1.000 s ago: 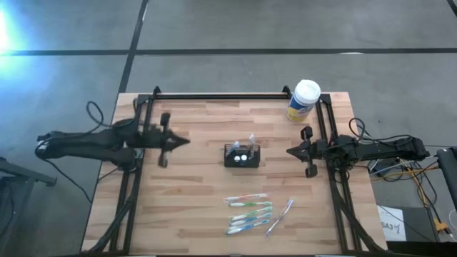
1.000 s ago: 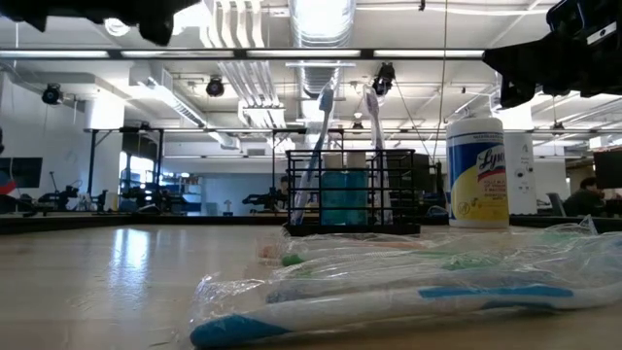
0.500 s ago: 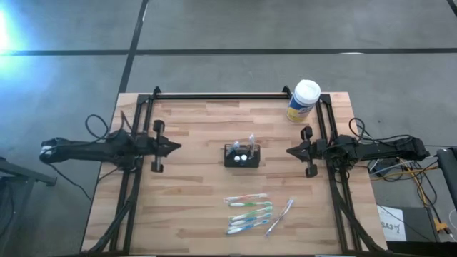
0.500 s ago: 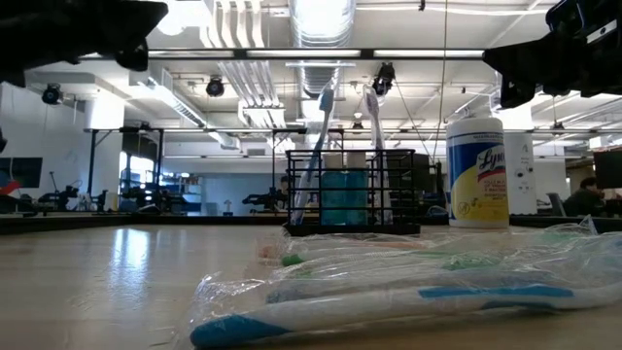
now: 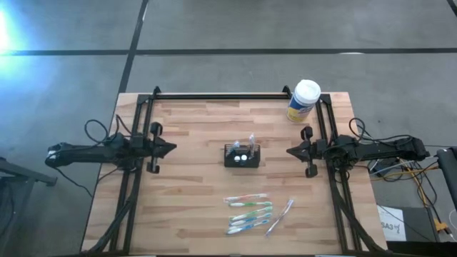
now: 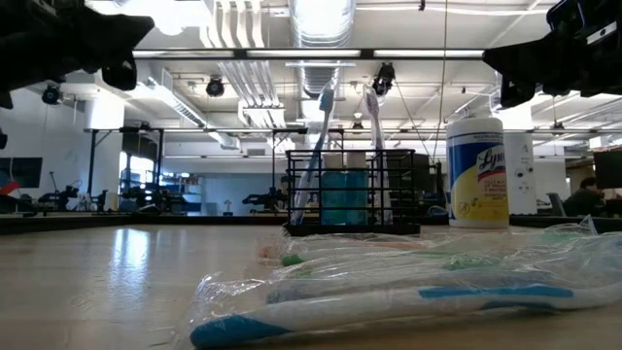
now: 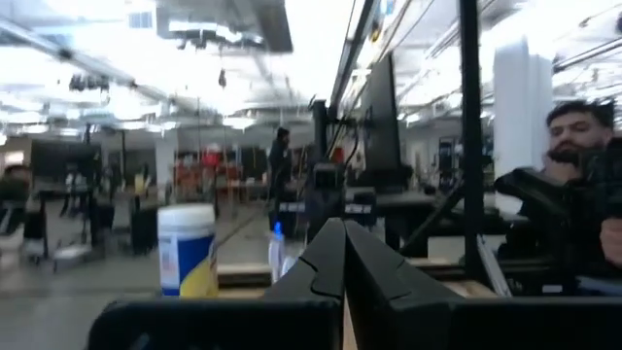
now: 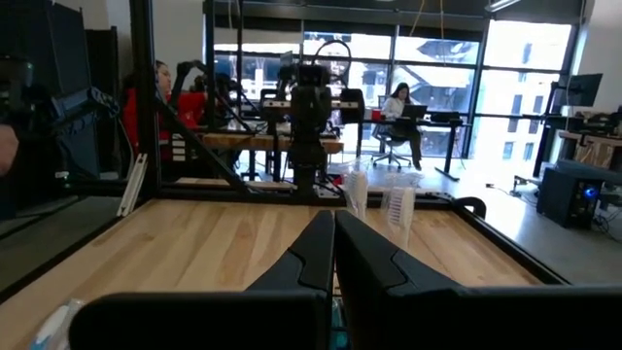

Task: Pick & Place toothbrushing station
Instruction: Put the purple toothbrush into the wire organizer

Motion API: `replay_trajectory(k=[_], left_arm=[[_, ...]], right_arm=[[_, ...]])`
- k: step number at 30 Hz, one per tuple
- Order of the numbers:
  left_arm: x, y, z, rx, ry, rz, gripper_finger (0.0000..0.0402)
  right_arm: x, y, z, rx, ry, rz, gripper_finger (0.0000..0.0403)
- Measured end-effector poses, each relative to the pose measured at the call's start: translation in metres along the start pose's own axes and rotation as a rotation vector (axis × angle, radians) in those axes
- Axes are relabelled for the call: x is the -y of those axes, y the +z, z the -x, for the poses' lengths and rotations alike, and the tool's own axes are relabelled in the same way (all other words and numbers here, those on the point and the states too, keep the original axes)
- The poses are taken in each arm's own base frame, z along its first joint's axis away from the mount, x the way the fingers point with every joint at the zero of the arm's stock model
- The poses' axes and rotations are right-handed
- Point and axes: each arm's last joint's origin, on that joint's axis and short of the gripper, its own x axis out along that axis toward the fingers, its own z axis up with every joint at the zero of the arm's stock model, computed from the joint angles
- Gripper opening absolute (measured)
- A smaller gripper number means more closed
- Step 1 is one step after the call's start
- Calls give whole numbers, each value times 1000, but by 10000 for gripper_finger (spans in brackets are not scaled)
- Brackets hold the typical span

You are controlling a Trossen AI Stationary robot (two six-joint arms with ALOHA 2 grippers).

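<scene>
The toothbrushing station, a small black mesh caddy (image 5: 242, 155), stands on its base at the table's middle, with two toothbrushes upright in it (image 6: 350, 190). My left gripper (image 5: 173, 148) is shut and empty at the table's left side, well left of the caddy; its fingertips meet in the left wrist view (image 7: 342, 226). My right gripper (image 5: 288, 151) is shut and empty at the table's right side, right of the caddy; its fingertips meet in the right wrist view (image 8: 333, 216).
Several wrapped toothbrushes (image 5: 250, 210) lie on the table near its front edge, with one more (image 5: 280, 216) to their right. A yellow wipes canister with a white lid (image 5: 303, 101) stands at the far right corner. A person (image 7: 583, 175) shows beyond the table.
My left arm has drawn back toward the table's left edge, away from the caddy, and sunk lower in the low view. The caddy and my right arm have kept still.
</scene>
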Motion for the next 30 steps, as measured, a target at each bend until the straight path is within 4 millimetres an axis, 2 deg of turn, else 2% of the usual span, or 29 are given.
replay_trajectory(k=[14, 23, 27, 30], left_arm=[[0, -7, 0, -70, 11, 70, 12], [0, -7, 0, -69, 7, 80, 12], [0, -7, 0, -70, -9, 78, 8], [2, -8, 0, -82, -62, 4, 8]], right_arm=[[0, 0, 0, -1, 1, -12, 8], [0, 1, 0, -12, 1, -139, 8], [1, 17, -3, -81, -49, -183, 8], [0, 37, -7, -164, -75, -219, 8]])
